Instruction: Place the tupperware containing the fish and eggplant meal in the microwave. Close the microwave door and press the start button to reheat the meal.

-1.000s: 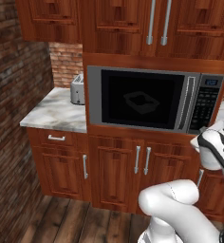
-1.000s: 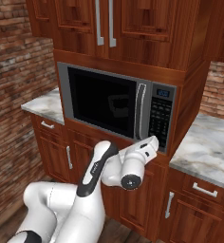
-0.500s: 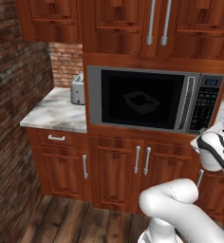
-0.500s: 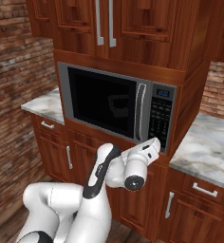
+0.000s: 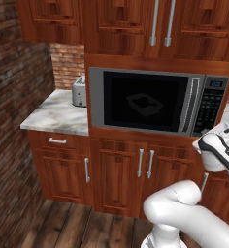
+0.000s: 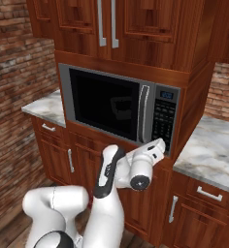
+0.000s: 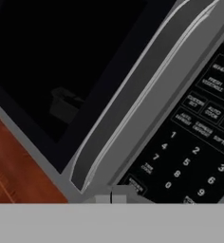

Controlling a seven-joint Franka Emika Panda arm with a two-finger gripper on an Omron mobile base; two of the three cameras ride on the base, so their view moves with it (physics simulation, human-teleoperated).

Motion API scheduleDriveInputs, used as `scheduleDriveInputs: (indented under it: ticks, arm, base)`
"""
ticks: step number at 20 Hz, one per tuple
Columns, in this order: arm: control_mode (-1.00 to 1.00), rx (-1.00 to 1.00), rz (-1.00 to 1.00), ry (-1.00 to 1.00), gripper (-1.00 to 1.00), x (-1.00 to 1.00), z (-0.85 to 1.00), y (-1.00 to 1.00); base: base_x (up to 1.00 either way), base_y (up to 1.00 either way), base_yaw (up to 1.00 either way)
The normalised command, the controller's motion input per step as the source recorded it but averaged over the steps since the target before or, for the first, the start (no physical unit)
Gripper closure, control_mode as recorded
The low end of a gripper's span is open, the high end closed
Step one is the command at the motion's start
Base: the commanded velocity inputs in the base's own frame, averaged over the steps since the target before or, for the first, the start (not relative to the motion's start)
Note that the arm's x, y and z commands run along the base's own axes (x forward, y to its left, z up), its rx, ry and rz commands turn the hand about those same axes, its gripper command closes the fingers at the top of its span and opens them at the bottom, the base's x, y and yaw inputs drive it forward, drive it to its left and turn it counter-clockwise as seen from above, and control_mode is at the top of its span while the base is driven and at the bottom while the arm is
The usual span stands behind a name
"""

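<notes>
Tupperware (image 5: 144, 105) sits inside microwave (image 5: 157, 102), seen dimly through black glass of microwave door (image 5: 144, 100), which is shut. Arm bent at elbow, forearm reaching up and forward toward lower right corner of microwave. Gripper (image 6: 160, 143) closed, empty, pointing at bottom of keypad strip (image 6: 163, 117), just beside lower end of door handle (image 7: 133, 107). Toaster (image 5: 79, 90) on counter (image 5: 56, 114) at left.

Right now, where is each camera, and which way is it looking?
Left base view: behind the arm's left, facing the microwave; white arm at lower right.
Right base view: behind the arm's right, same microwave; arm at lower left, reaching toward the keypad.
Hand view: on the hand, close to the door handle and keypad.
Both base views share the microwave.
</notes>
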Motion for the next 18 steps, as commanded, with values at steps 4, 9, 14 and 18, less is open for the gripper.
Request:
scheduleDriveInputs:
  ticks: [4,9,14,18]
  arm:
    - [-1.00,0.00,0.00,0.00,1.00,0.23,-0.03,-0.07]
    - [-1.00,0.00,0.00,0.00,1.00,0.18,-0.14,-0.03]
    - [-1.00,0.00,-0.01,0.00,1.00,0.14,-0.15,-0.05]
    - [-1.00,0.00,-0.02,0.00,1.00,0.12,-0.10,-0.12]
  base:
    - [0.00,0.00,0.00]
    - [0.00,0.00,0.00]
    - [0.00,0.00,0.00]
    - [0.00,0.00,0.00]
